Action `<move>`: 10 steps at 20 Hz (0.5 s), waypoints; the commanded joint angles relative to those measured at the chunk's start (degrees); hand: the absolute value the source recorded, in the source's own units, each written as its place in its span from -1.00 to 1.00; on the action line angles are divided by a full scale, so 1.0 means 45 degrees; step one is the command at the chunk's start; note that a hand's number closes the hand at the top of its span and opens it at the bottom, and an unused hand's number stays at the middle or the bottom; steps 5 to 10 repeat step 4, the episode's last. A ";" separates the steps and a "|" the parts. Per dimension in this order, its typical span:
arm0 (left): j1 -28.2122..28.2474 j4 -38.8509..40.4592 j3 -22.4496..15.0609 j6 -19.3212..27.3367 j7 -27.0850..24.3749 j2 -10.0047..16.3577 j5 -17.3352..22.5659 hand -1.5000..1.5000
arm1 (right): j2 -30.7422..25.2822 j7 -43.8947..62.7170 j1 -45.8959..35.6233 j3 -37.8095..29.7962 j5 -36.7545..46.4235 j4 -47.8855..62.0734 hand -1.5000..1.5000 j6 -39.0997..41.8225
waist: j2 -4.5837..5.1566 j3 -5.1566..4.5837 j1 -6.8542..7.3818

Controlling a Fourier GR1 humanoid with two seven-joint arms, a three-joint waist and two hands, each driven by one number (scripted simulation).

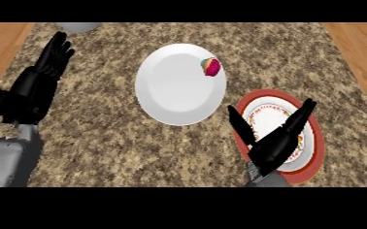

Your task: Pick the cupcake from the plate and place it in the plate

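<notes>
Over red plate (318,143), near right: right hand (274,149) spread wide, holding nothing | up-left of it: cupcake (210,67) on white plate (175,85), far-right rim, apart from the hand | far left: left hand (46,65) open, resting, farther from cupcake
</notes>
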 commanded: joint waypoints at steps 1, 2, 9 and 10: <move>0.0093 -0.0157 0.0190 -0.0201 0.0021 0.0147 0.0135 0.00 | 0.0001 0.2022 0.2321 0.1195 0.1571 -0.2155 -1.00 -0.0157 | 0.0063 0.0001 -0.0056; 0.0780 -0.0183 -0.0086 0.0134 -0.0567 -0.0206 -0.0319 0.00 | 0.0001 0.2055 0.2618 0.1312 0.1875 -0.2912 -1.00 0.0362 | 0.0048 -0.0009 -0.0071; 0.0762 -0.0313 -0.0012 -0.0132 -0.0461 -0.0114 -0.0094 0.00 | 0.0000 0.2330 0.3568 0.1602 0.3197 -0.3382 -1.00 0.0720 | 0.0086 -0.0006 -0.0078; 0.0762 -0.0313 -0.0012 -0.0132 -0.0461 -0.0114 -0.0094 0.00 | 0.0000 0.2330 0.3568 0.1602 0.3197 -0.3382 -1.00 0.0720 | 0.0086 -0.0006 -0.0078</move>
